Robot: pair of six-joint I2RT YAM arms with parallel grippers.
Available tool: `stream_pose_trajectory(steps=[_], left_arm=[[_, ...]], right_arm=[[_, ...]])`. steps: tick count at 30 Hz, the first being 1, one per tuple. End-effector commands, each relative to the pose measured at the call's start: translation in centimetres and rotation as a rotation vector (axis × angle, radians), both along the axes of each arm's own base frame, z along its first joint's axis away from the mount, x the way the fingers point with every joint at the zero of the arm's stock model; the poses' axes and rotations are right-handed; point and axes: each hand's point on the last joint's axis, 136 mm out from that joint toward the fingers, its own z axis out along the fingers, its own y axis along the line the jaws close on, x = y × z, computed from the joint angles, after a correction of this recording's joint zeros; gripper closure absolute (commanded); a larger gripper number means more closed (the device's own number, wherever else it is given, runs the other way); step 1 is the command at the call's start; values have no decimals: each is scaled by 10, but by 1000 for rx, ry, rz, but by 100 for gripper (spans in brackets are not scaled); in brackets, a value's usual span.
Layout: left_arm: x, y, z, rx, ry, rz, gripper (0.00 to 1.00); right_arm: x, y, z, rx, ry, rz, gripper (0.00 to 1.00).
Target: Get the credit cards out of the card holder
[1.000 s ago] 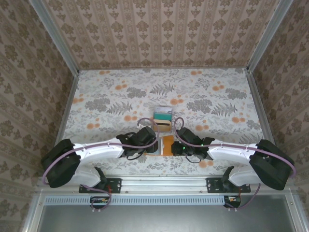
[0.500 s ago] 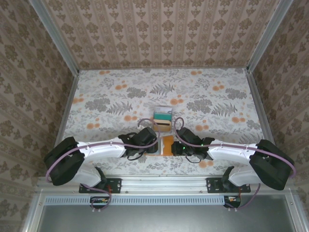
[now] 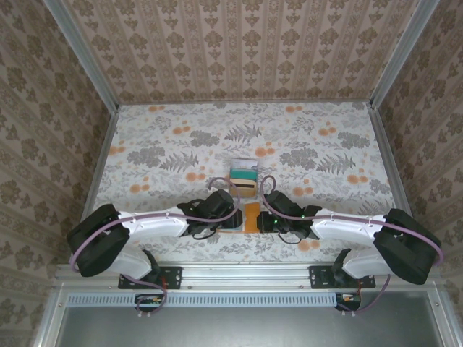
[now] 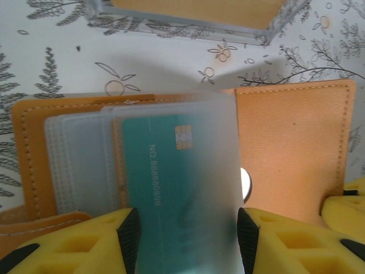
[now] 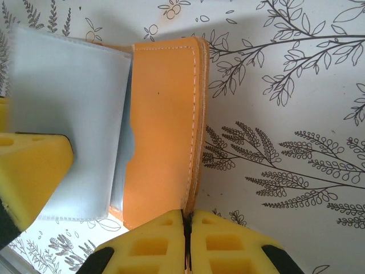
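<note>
In card holder [image 4: 291, 154] | teal card [image 4: 177, 200] sleeved | left fingers [image 4: 128, 234] straddling it

The orange leather bifold card holder [image 3: 249, 217] is hemmed in on both sides by the left gripper [image 3: 230, 215] and right gripper [image 3: 264, 220]. Just beyond it, passage is blocked by a small stack of teal and tan plastic cards [image 3: 244, 177]. Open floral-patterned tabletop [image 3: 333, 144] is left farther back and to either side.

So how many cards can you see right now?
3. One teal card sits in the card holder under a frosted sleeve, between the left gripper fingers. A teal card and an orange-tan one lie stacked on the table behind it. More may be hidden.
</note>
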Motion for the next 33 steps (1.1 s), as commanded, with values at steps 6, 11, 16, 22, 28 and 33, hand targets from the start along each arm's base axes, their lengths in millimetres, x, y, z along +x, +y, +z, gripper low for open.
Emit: stream_pose_trajectory(steps=[6, 11, 16, 22, 28, 33], left_arm=[[-6, -11, 9, -75, 6, -41, 44], [-7, -12, 21, -66, -34, -54, 31], [-9, -18, 31, -73, -56, -72, 33], [-11, -28, 39, -93, -73, -98, 37], [-11, -29, 43, -103, -86, -99, 40], [-9, -21, 48, -102, -109, -82, 40]], right_arm=[[-5, -4, -9, -7, 26, -3, 90], [-5, -5, -10, -11, 26, -6, 90], [-4, -8, -10, -22, 24, -20, 87], [-3, -12, -8, -35, 15, -35, 81], [-1, -23, -3, -61, -6, -68, 71], [3, -36, 7, -73, -40, -100, 67]])
